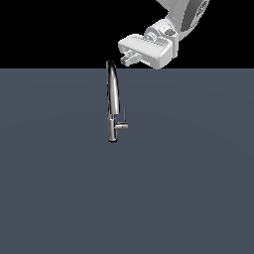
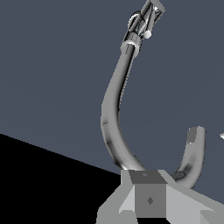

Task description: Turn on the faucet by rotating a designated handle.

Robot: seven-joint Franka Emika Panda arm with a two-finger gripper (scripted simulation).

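The chrome faucet stands upright on the grey floor, its arched spout rising to the horizon line. The handle is a thin upright pin on a short stub, on the exterior view's right of the faucet's base. My gripper hovers above and slightly to the right of the spout's top, apart from it and empty, fingers together. In the wrist view the faucet curves away from the gripper, and the handle shows at the far end by the base.
The flat grey floor stretches all around the faucet. The white arm comes in from the exterior view's upper right. Nothing else stands in view.
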